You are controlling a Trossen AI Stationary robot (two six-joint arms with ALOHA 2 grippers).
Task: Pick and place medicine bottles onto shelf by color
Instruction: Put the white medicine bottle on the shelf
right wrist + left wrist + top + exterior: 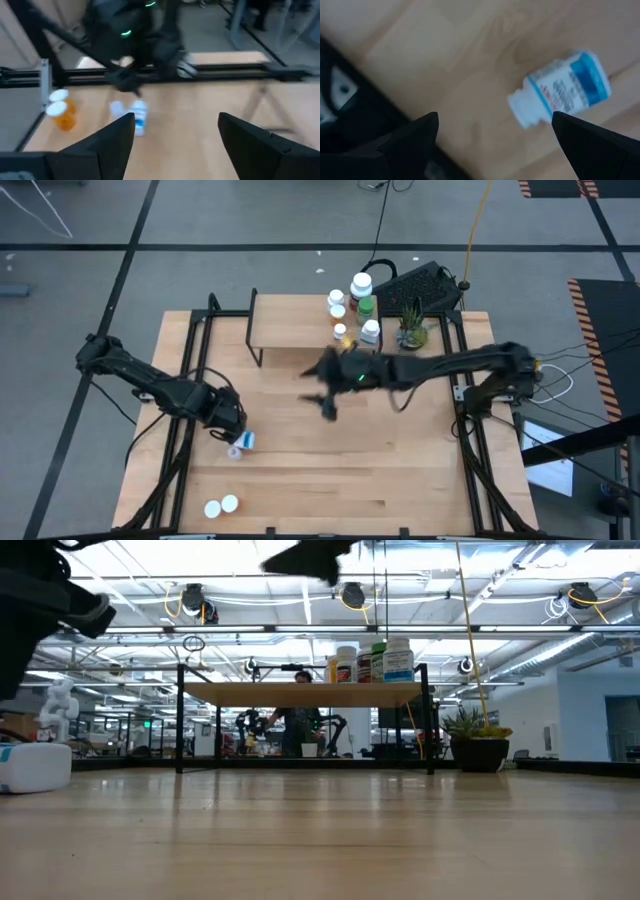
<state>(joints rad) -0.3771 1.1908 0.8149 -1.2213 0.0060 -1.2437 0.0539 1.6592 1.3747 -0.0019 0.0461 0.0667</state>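
1. Hovering my left pincer (pixel 490 145), jaws wide and empty, above a blue-labelled bottle (pixel 560 90) lying on the desk (pixel 330 470).
2. My right pincer (pixel 175 140), open and empty, hangs before the shelf (pixel 290 320), where six bottles (pixel 362 284) stand.

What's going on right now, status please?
Left gripper open above the lying blue bottle. Right gripper open, empty, mid-table. Several bottles on shelf. Path clear.
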